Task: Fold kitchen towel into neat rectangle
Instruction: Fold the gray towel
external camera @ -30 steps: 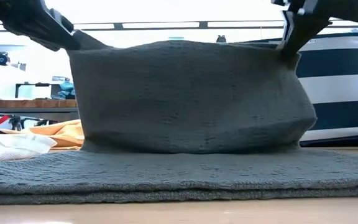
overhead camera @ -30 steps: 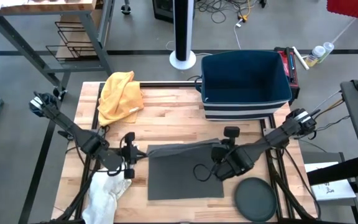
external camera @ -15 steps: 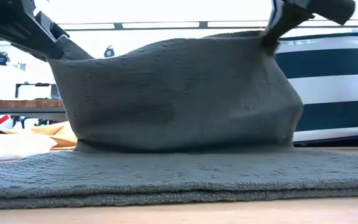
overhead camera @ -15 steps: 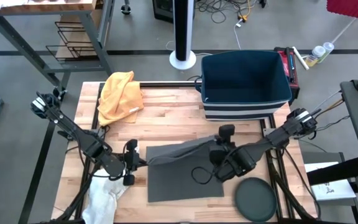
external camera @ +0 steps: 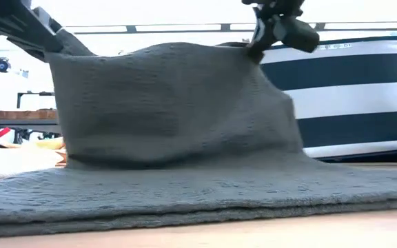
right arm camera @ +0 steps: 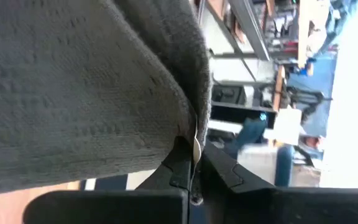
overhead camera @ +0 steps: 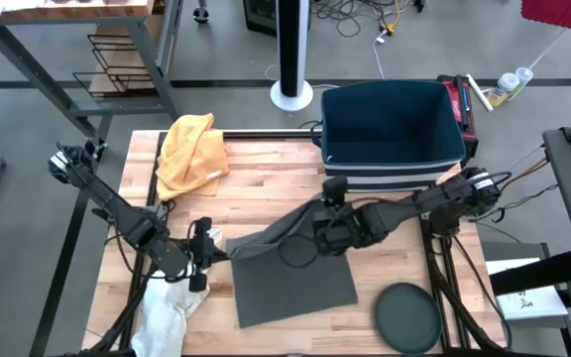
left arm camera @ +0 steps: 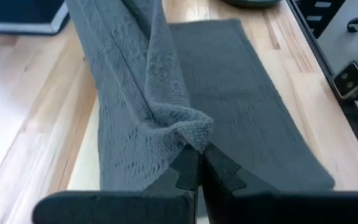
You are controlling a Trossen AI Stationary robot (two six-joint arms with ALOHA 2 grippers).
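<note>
Wooden bench (overhead camera: 276, 174); striped navy bin (overhead camera: 393, 134) at its far edge. Grey kitchen towel (overhead camera: 295, 283) lies mid-bench toward the near edge, its far portion lifted off the surface and hanging between both hands. Yellow cloth (overhead camera: 191, 151) at far left corner, white cloth (overhead camera: 164, 307) at near left, dark round lid (overhead camera: 407, 317) near right. Left hand (overhead camera: 209, 254) clamped tight on the towel's left raised corner. Right hand (overhead camera: 323, 208) pinched closed on the right raised corner, carried toward bench centre.
</note>
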